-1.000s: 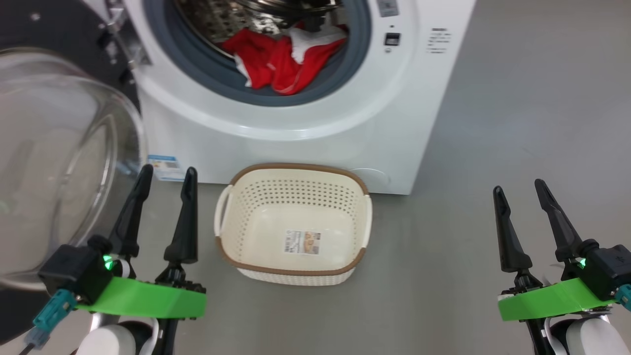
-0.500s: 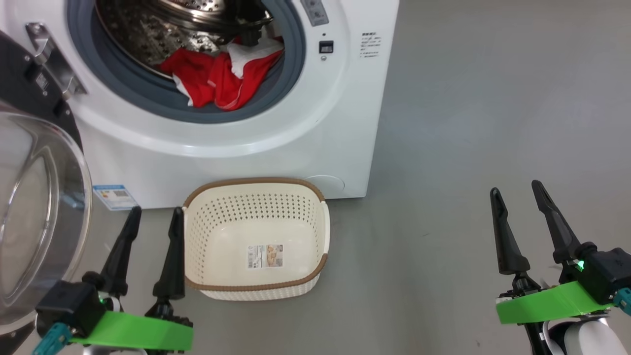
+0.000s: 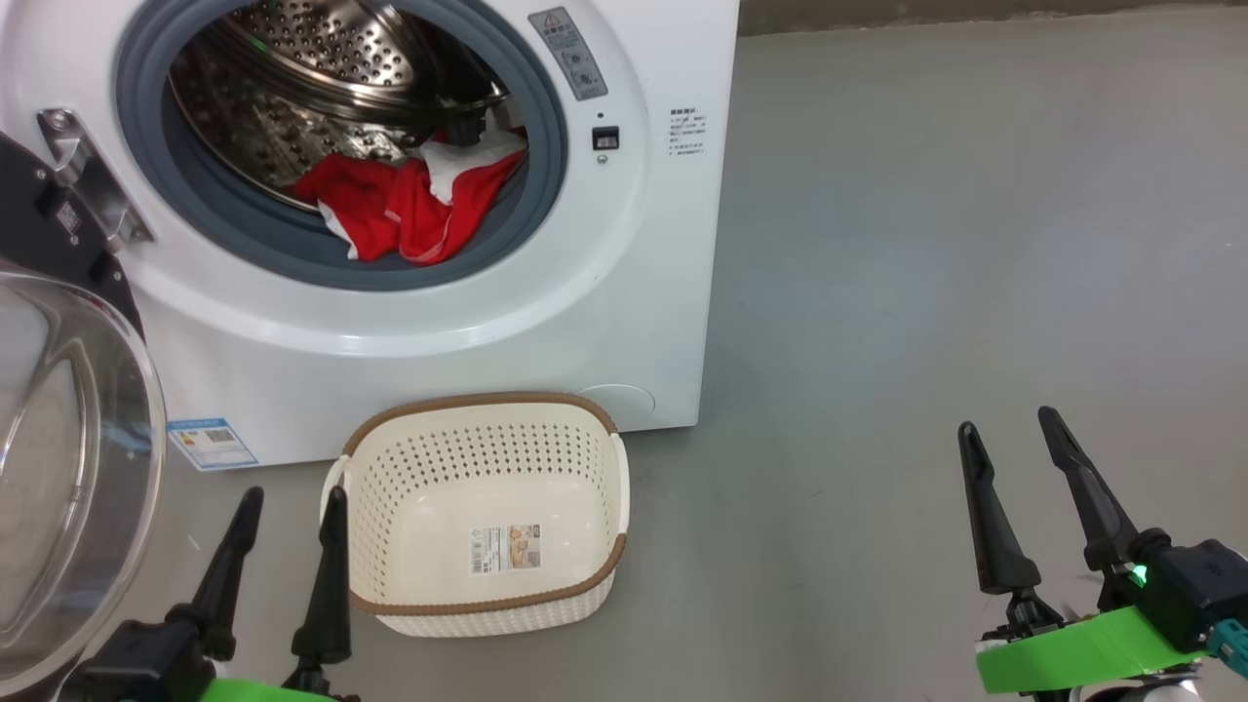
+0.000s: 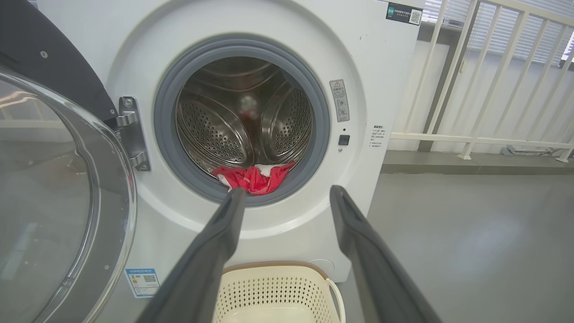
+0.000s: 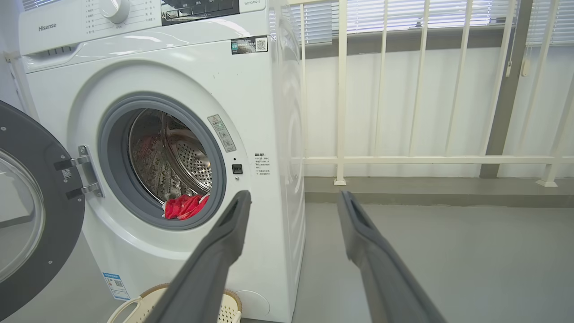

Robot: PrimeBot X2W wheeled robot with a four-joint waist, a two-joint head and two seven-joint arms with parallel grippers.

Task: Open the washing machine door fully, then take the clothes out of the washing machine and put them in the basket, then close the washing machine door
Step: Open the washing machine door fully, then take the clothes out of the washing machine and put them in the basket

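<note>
Washer [image 3: 624, 292] at 11 o'clock in the head view, mouth clear. Door [image 3: 58, 468] swung out at 9 o'clock, glass bowl just beside my left gripper [image 3: 292, 495]. It is open, but I can't tell if fully.

Risk: reaching for the drum [image 3: 322, 58], my left arm clips the bowl and swings the door back.

Basket [image 3: 478, 398] at 7 o'clock, near the washer's foot, empty. A low forearm could shove it off.

Clothes [image 3: 400, 210] heaped at the opening's 6 o'clock, partly over the seal [image 3: 292, 263]. A shallow pinch may drop layers on the floor [image 3: 926, 244] or nip the seal.

Both grippers spread wide, holding nothing. Right gripper [image 3: 1006, 421] at 4 o'clock, well apart.
</note>
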